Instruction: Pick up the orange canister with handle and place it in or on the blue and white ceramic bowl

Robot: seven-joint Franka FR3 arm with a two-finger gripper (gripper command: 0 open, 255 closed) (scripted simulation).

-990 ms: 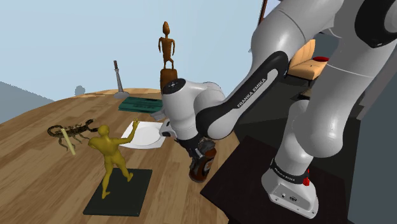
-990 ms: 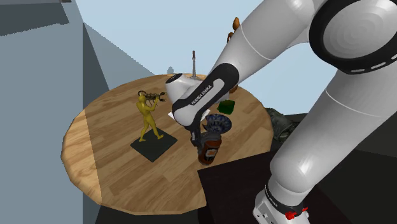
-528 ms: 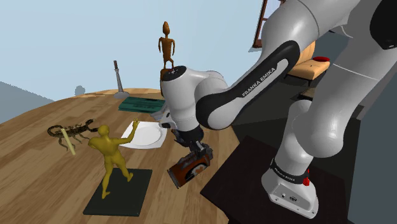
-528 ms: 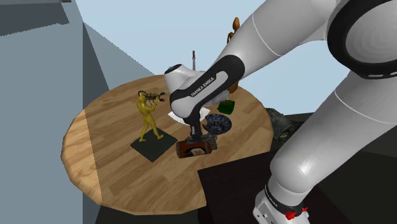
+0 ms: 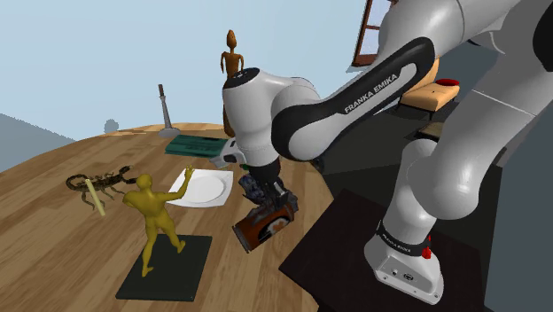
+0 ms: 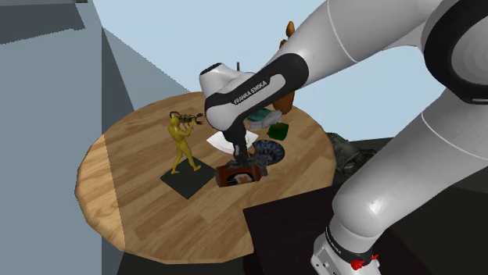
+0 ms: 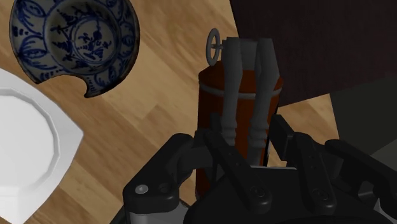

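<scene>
A rust-orange canister (image 5: pixel 263 225) with a dark handle hangs tilted just above the round wooden table (image 5: pixel 53 239), close to the stand. My gripper (image 5: pixel 266 200) is shut on it from above. In the wrist view the black fingers (image 7: pixel 287 143) clasp the canister (image 7: pixel 219 95) around its handle posts. The blue and white patterned bowl (image 7: pixel 75 44) lies on the wood beyond the canister, beside a white plate (image 7: pixel 32 146). In the second exterior view the bowl (image 6: pixel 272 151) sits just right of the held canister (image 6: pixel 238 176).
A yellow figurine (image 5: pixel 155 217) on a dark slab stands at the shoulder view's left of the canister. A white plate (image 5: pixel 202 188), a green flat box (image 5: pixel 195 144), a tall brown statuette (image 5: pixel 232 64) and a small dark creature figure (image 5: pixel 97 182) lie farther off. The dark stand (image 5: pixel 354 239) borders the table.
The canister went from upright near the stand to tilted and raised off the table, shifting slightly to the shoulder view's left. The arm's forearm has swung upward.
</scene>
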